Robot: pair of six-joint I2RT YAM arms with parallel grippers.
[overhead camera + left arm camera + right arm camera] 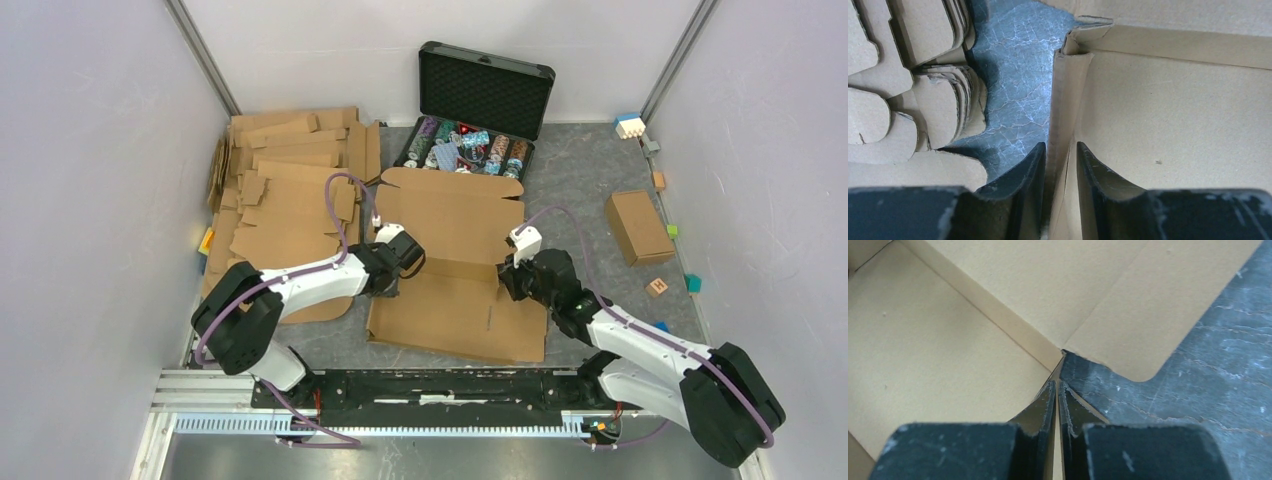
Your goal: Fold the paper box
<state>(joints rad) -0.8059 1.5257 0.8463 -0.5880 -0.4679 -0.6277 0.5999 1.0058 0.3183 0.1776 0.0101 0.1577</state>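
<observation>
The paper box [455, 265] is a large brown die-cut cardboard sheet lying partly folded on the grey mat in front of the black case. My left gripper [405, 258] is at its left side, partly open around the raised, doubled left wall [1064, 110], with one finger outside and one inside. My right gripper [512, 272] is at its right side, shut on the thin upright right wall [1058, 371] near the corner where a rounded flap [1148, 325] lies flat on the mat.
A stack of flat cardboard blanks [290, 190] lies left of the box, also in the left wrist view [908, 90]. An open black case [470, 120] with small items stands behind. A smaller brown box [638, 226] and coloured blocks [658, 287] lie on the right.
</observation>
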